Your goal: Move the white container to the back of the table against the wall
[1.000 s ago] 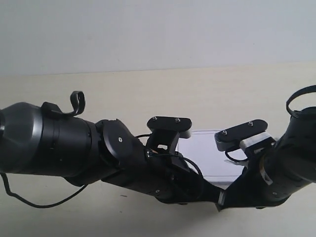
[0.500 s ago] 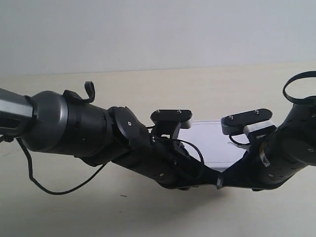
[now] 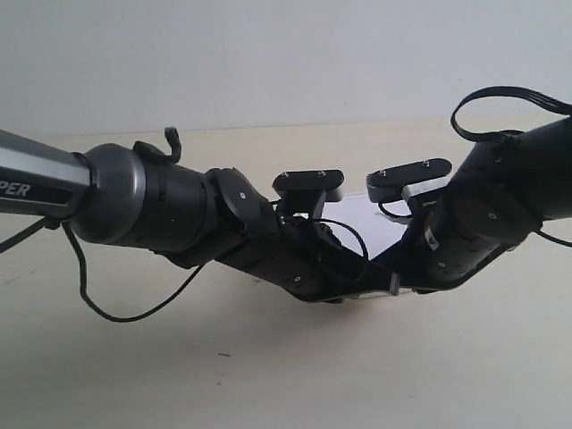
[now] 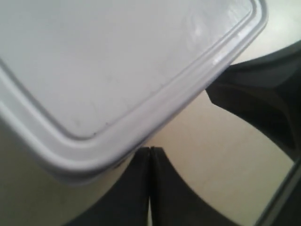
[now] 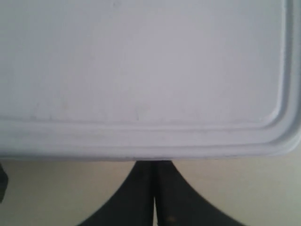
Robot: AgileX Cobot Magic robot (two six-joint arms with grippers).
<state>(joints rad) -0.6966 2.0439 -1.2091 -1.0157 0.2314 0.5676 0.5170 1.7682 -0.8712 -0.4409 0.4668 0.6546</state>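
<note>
The white container (image 3: pixel 380 231) lies on the cream table (image 3: pixel 268 375), mostly hidden behind two black arms that meet in front of it. In the left wrist view its lid (image 4: pixel 117 61) with the raised rim fills most of the picture. My left gripper (image 4: pixel 149 150) is shut, its tips pressed against the container's side near a rounded corner. In the right wrist view the container (image 5: pixel 141 70) spans the frame. My right gripper (image 5: pixel 154 165) is shut too, its tips against the long edge. The grey wall (image 3: pixel 268 63) rises behind.
The arm at the exterior view's left (image 3: pixel 161 210) trails a loose black cable (image 3: pixel 107 308) over the table. The arm at the exterior view's right (image 3: pixel 500 197) carries a cable loop above it. A dark part of the other arm (image 4: pixel 263 103) shows in the left wrist view.
Both arms have reached further toward the wall, and the container has slid back with them. The arm at the exterior view's right has also shifted leftward and upward.
</note>
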